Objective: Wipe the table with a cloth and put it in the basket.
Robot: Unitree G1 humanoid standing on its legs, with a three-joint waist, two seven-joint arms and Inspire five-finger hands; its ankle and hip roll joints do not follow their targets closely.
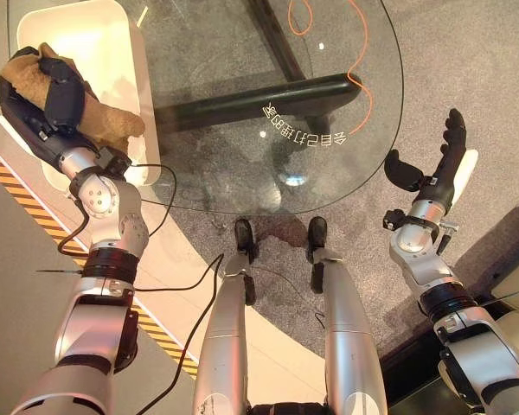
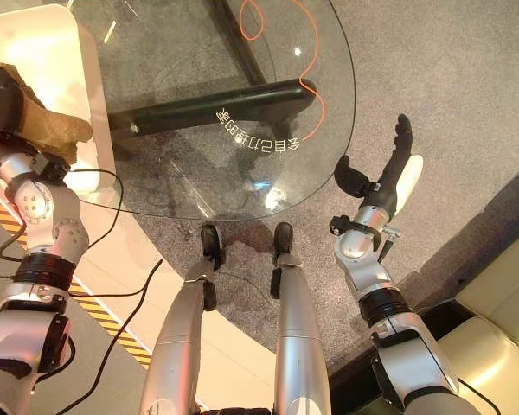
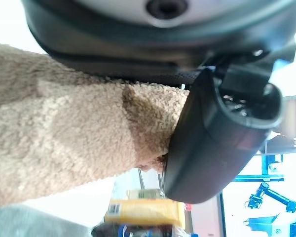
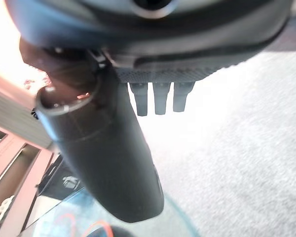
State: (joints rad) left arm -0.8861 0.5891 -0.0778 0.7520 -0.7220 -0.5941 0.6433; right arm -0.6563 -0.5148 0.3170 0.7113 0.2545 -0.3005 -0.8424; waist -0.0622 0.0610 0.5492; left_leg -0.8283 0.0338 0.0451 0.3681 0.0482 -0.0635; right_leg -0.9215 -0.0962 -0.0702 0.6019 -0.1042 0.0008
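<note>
The left hand [image 1: 56, 91] is closed around a tan fleecy cloth [image 1: 112, 121], its dark fingers curled over the top of the bundle while the thumb [image 3: 222, 143] is pressed against the fabric, as is seen close up in the left wrist view. The cloth is held bunched over the near end of the white basket [image 1: 104, 35], with one end hanging past the hand towards the basket's rim on the right side; whether the fabric is touching the basket's floor cannot be told. The basket is placed on the round glass table [image 1: 329, 52], at the table's left edge. Through the glass, a black table base [image 1: 259, 99] and grey carpet are seen, and an orange line [image 1: 359, 65] is looped on the table's far right part. The right hand [image 1: 445, 160] is held off the table's right edge, above the carpet, well apart from the basket; its fingers are stretched out straight, its thumb is spread to the side, and nothing is held in it.
</note>
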